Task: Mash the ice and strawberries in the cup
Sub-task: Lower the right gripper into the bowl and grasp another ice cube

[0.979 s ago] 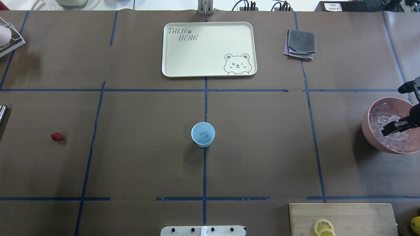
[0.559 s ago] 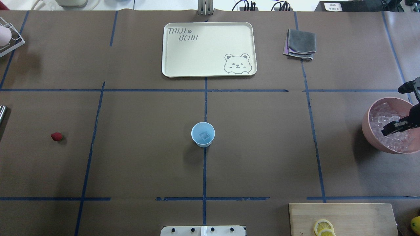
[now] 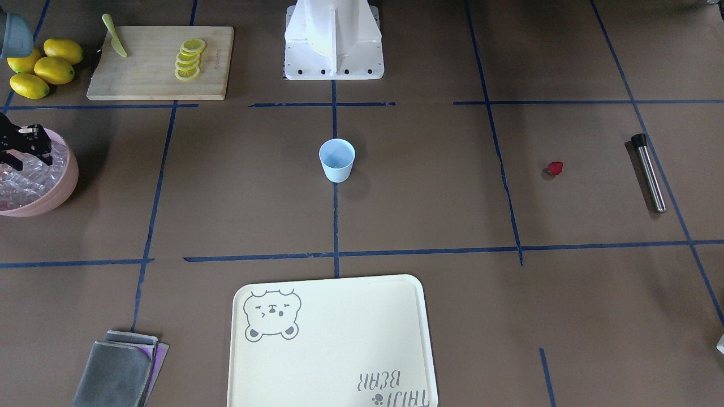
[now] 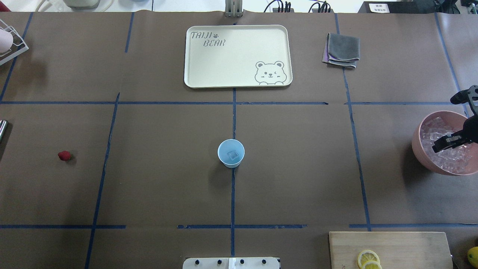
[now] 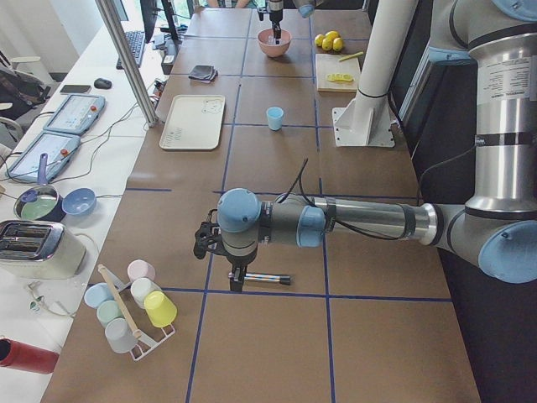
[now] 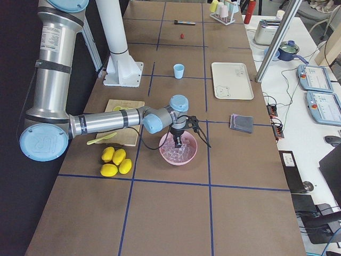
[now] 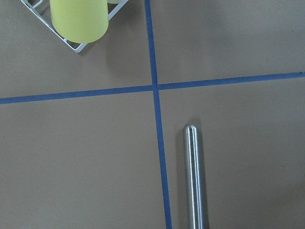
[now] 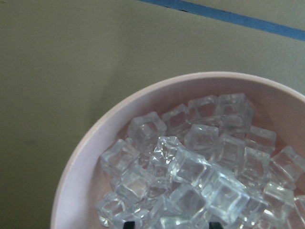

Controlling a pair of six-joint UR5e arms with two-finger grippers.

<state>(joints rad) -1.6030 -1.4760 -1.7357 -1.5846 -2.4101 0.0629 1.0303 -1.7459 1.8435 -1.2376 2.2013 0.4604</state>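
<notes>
The pale blue cup (image 4: 231, 153) stands upright mid-table with one ice cube (image 4: 233, 155) in it; it also shows in the front-facing view (image 3: 337, 160). The ice (image 8: 190, 167) is heaped in the pink bowl (image 4: 418, 149) at the far right. My right gripper (image 4: 444, 145) hangs over that ice, its fingertips (image 8: 127, 224) half apart at the heap, and it is closing. The strawberry (image 4: 64, 155) lies alone at the left. My left gripper (image 5: 236, 281) shows only in the left side view, above a steel muddler (image 3: 649, 172); I cannot tell its state.
A cream bear tray (image 4: 209, 67) and a folded grey cloth (image 4: 341, 50) lie at the far side. A cutting board (image 4: 410, 246) with lemon slices (image 4: 368, 258) is near right, whole lemons (image 3: 42, 68) beside it. A cup rack (image 7: 78, 19) stands near the muddler (image 7: 194, 181).
My right gripper has shifted slightly over the ice bowl, away from the robot. Cup, strawberry and the rest have not moved.
</notes>
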